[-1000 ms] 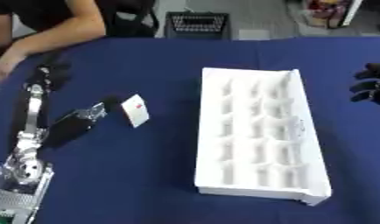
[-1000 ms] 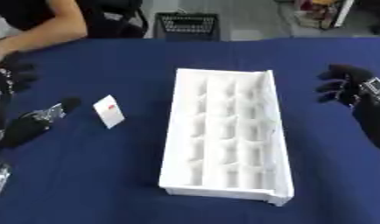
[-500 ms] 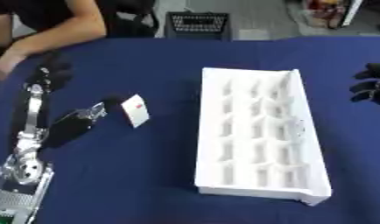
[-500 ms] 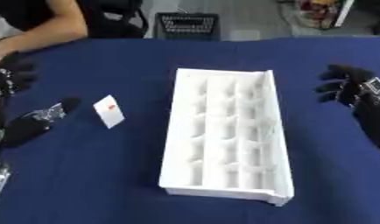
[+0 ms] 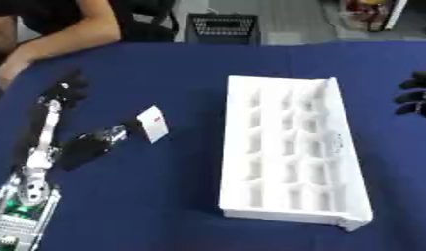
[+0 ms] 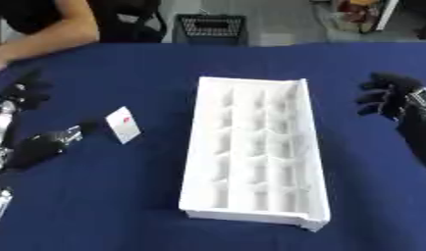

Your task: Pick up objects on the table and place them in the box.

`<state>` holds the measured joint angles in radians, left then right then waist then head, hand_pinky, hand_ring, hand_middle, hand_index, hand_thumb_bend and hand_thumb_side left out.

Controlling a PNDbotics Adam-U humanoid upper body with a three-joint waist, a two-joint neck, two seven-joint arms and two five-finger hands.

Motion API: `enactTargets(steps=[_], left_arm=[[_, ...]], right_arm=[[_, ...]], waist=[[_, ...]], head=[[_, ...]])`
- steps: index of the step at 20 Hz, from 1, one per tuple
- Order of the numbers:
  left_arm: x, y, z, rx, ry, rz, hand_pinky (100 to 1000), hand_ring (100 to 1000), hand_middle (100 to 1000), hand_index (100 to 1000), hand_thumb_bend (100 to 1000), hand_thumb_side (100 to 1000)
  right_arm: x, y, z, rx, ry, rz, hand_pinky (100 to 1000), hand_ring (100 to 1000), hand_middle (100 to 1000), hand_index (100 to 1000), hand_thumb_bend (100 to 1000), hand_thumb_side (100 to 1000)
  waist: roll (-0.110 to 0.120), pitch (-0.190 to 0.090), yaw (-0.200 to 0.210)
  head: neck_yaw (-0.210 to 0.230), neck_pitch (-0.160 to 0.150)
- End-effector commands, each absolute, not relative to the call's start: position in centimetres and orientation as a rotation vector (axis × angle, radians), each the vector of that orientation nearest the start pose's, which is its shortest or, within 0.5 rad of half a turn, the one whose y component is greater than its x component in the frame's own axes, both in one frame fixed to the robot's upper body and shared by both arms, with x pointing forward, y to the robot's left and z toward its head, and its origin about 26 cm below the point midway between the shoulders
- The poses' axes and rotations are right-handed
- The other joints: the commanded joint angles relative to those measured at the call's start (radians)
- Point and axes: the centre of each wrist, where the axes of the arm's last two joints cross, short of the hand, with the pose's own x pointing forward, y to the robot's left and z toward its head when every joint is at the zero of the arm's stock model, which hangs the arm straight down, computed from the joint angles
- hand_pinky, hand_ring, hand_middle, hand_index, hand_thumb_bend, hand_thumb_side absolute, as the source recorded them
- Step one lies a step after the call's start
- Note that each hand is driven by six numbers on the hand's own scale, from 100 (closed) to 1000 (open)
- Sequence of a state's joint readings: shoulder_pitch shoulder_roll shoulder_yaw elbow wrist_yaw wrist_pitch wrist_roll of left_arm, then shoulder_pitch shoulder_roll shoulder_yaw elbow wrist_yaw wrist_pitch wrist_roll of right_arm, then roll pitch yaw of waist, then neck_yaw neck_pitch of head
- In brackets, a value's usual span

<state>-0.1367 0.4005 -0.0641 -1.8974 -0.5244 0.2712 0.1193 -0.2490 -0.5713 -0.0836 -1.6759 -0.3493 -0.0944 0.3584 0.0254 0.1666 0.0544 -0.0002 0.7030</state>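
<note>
The small white card with a red mark stands tilted on the blue table, left of the white compartmented box. My left hand hangs further left, nearer the card, fingers relaxed, holding nothing. My right hand hovers beyond the box, fingers spread. The left should reach.

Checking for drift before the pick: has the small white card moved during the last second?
No. The small white card keeps its place left of the white compartment box, by the same corner.

The white card has stayed still, only my left hand moved
</note>
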Motion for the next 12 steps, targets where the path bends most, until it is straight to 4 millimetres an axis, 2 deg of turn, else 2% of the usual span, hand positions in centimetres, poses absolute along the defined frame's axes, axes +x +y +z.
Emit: enactTargets(steps=[1, 11, 12], left_arm=[[28.98, 28.19, 14.26, 0.905, -1.739, -0.584, 820, 795, 805, 1000, 947, 511], [29.1, 28.06, 14.43, 0.918, -1.716, -0.608, 826, 796, 804, 1000, 945, 526], [29.16, 28.06, 14.55, 0.936, -1.708, -0.624, 849, 799, 806, 1000, 943, 533]], right_arm=[[32.57, -36.71, 16.63, 0.054, -1.976, 0.593, 653, 702, 735, 862, 100, 927], [32.58, -36.7, 16.62, 0.055, -1.975, 0.594, 653, 702, 735, 862, 100, 927], [32.58, -36.7, 16.6, 0.056, -1.975, 0.594, 652, 702, 735, 862, 100, 927]], waist=[[-0.001, -0.014, -0.002], [0.0, -0.014, -0.002], [0.0, -0.015, -0.002]], head=[[0.004, -0.011], [0.004, -0.012], [0.005, -0.012]])
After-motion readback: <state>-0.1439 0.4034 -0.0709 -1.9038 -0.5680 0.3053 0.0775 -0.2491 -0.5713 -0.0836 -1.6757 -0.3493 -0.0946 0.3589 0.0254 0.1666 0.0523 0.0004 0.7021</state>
